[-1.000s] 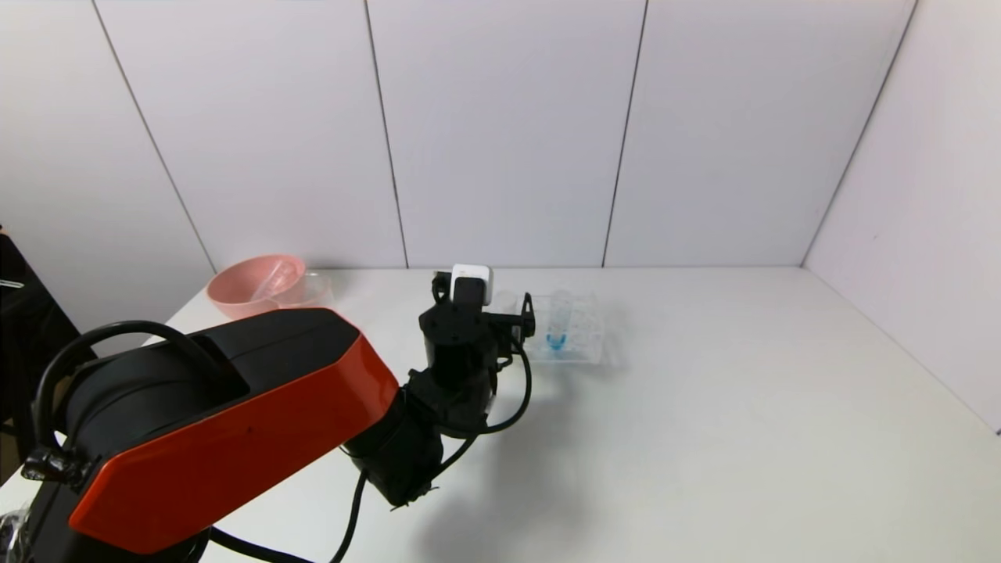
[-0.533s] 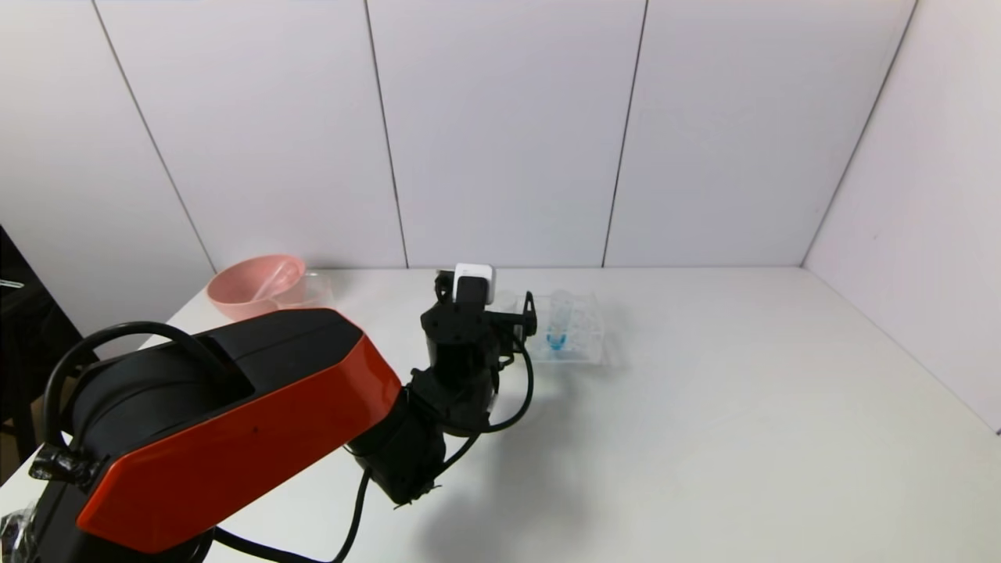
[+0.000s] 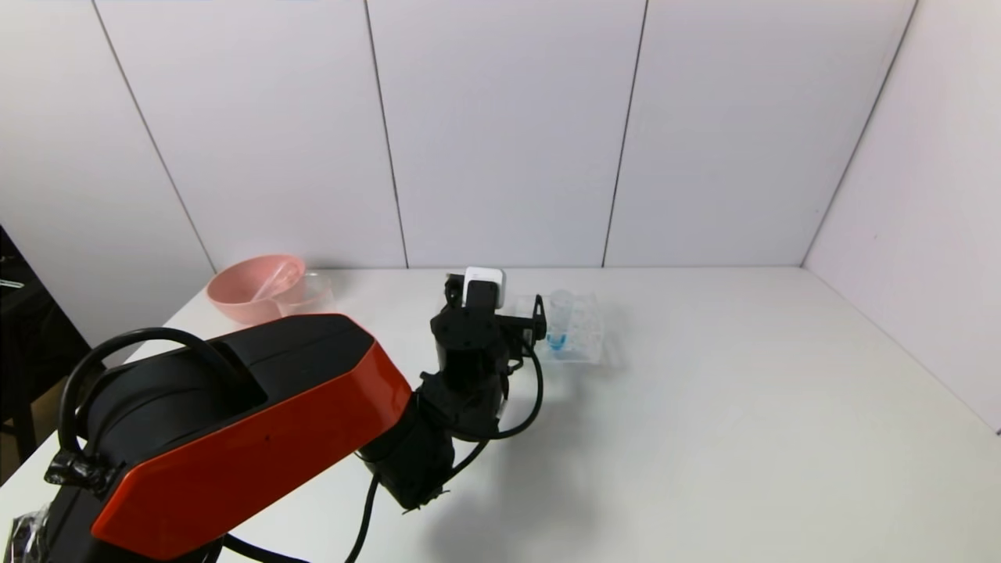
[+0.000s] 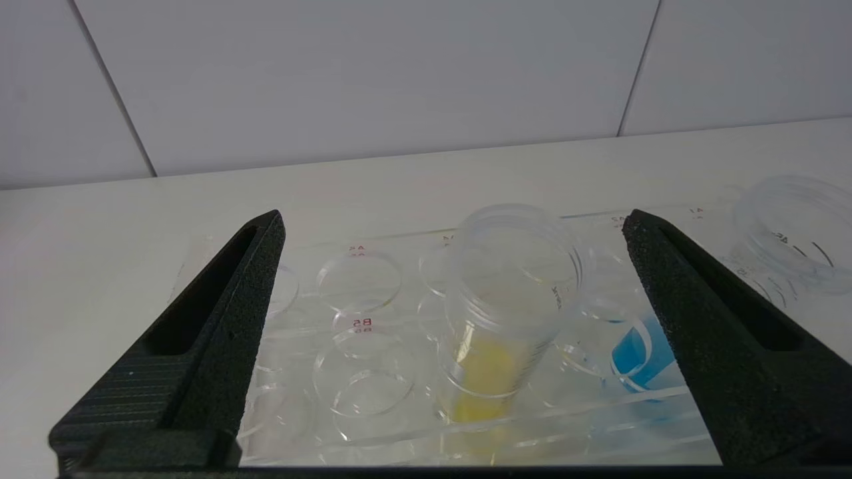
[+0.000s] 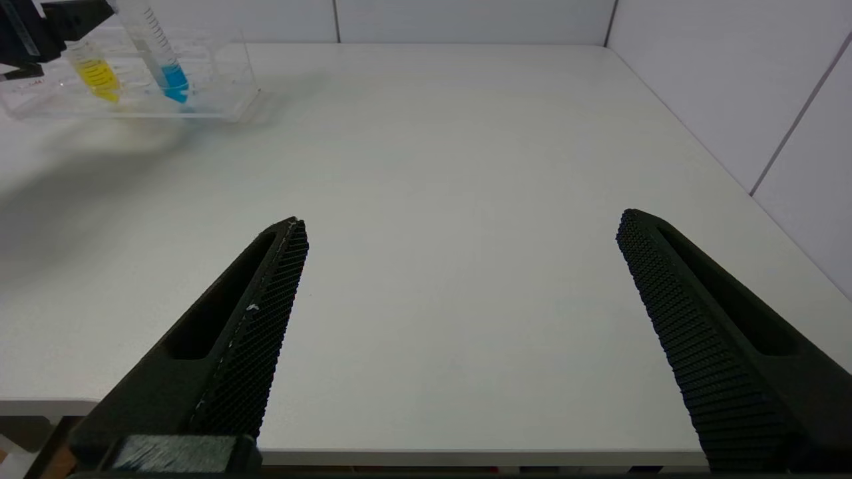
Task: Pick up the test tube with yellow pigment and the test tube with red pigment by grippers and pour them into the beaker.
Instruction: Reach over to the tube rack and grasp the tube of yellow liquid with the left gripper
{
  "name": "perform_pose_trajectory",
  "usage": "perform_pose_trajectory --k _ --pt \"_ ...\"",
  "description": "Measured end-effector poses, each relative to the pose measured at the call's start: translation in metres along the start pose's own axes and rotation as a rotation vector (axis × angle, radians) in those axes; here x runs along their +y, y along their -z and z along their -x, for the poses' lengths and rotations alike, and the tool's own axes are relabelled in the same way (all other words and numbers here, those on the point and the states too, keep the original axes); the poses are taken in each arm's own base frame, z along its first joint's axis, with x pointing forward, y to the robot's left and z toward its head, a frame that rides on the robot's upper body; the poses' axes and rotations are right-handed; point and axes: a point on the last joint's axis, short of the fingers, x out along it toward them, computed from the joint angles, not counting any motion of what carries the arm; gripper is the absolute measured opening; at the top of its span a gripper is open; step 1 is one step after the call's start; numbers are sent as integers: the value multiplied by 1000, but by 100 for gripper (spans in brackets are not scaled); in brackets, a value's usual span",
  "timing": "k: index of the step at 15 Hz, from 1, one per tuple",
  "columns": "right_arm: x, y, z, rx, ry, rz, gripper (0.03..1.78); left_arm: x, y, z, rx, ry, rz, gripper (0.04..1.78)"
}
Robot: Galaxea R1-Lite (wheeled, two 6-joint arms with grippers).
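Left hand (image 4: 452, 233) is spread wide, fingers (image 4: 219, 313) on either side of the test tube with yellow pigment (image 4: 496, 319), not touching it. That tube stands upright in the clear tube rack (image 4: 359, 279), mouth uncapped, yellow liquid at the bottom. Blue-liquid tube (image 4: 639, 352) sits in the rack just right of it. In the head view the left arm reaches out over the table (image 3: 743, 407) to the rack (image 3: 583, 328) at the far middle, and blocks the yellow tube there. Pink bowl (image 3: 254, 285) is at the far left, with a clear container (image 3: 309, 291), probably the beaker, touching its right side. Red tube not seen. Right hand (image 5: 459, 226) is spread too, holds nothing, hovers at the near edge of the table, well apart from the rack (image 5: 219, 80).
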Motion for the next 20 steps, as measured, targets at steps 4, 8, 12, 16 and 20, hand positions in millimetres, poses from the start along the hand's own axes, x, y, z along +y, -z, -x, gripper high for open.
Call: perform_pose_trajectory --k 4,8,12,16,20 --pt "0 0 0 0 0 0 170 -3 1 0 -3 7 4 178" --pt "0 0 0 0 0 0 170 -5 1 0 -3 11 2 178" --pt "0 0 0 0 0 0 170 -6 2 0 -1 12 2 178" --pt "0 0 0 0 0 0 170 -6 3 0 2 13 -1 153" --pt "0 0 0 0 0 0 170 -6 4 0 4 14 -2 86"
